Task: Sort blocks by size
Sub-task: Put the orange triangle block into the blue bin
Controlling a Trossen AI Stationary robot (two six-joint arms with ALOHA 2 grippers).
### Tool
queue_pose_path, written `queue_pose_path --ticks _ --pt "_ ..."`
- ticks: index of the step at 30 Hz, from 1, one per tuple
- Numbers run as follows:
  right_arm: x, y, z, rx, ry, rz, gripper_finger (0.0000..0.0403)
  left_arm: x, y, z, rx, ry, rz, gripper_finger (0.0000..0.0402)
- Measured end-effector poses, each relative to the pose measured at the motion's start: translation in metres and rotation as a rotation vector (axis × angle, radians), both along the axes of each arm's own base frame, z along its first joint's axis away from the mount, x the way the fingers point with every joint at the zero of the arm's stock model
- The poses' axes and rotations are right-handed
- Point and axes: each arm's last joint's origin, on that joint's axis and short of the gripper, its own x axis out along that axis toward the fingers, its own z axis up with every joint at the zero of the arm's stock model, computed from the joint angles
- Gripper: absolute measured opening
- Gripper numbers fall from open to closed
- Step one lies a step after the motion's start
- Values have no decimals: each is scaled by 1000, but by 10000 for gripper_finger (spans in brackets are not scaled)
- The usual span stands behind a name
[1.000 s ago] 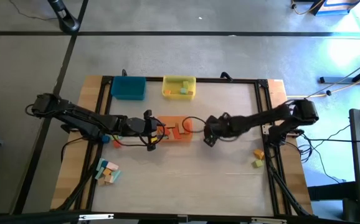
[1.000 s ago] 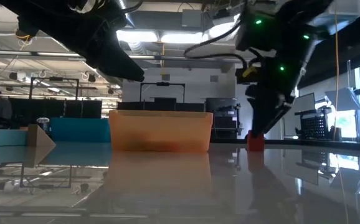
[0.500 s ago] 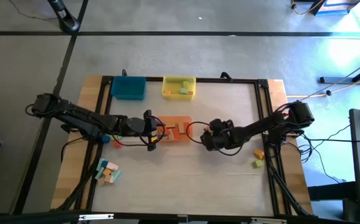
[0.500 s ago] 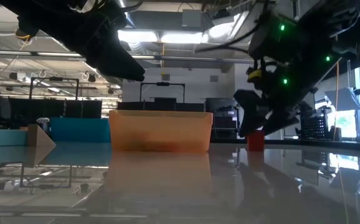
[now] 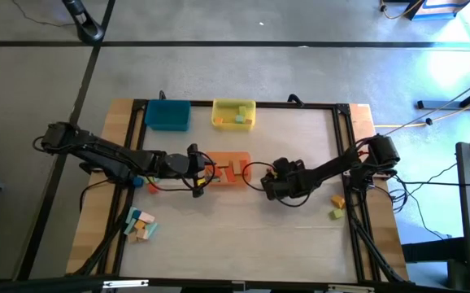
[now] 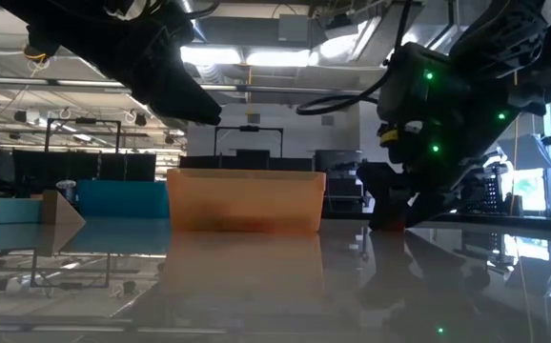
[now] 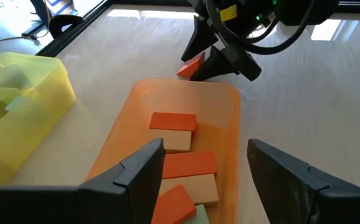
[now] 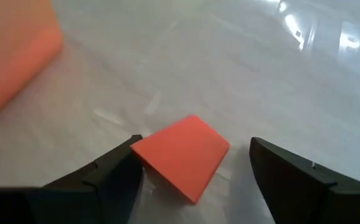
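Observation:
An orange tray [image 5: 231, 169] at mid-table holds several red, orange and natural wood blocks [image 7: 174, 121]. My left gripper [image 5: 211, 172] hangs open over the tray's left end with nothing between its fingers. A red wedge-shaped block [image 8: 180, 155] lies flat on the table just right of the tray, also seen in the left wrist view as the red block [image 7: 192, 65]. My right gripper [image 8: 192, 180] is low over it and open, slanting down, one finger on each side of the block. In the low view the right gripper [image 6: 390, 205] hides the block. My right gripper has one finger [image 8: 105, 177] right against the red block's near corner [image 8: 136, 148]; whether they touch I cannot tell. The other finger stands clear of the block. The block rests flat on the table.
A blue tray [image 5: 167, 115] and a yellow tray [image 5: 234, 114] with blocks stand at the far edge. Loose blocks [image 5: 150, 185] lie at the near left [image 5: 140, 225], beside the left arm, and at the right edge [image 5: 337, 207]. The table's near middle is bare.
My right gripper has come down toward the table and a little toward the near edge, rolling at the wrist. Its fingers now stand on either side of the red block. In the low view the block was visible below the gripper and is now hidden behind it.

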Motion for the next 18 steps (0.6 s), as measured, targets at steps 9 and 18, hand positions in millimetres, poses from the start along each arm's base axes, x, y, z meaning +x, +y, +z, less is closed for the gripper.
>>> queue_pose_path --ticks 9,18 --pt "0 0 0 8 10 7 133 0 0 0 0 0 0 219" --pt "-1 0 2 -24 57 69 129 0 0 0 17 -1 -9 219"
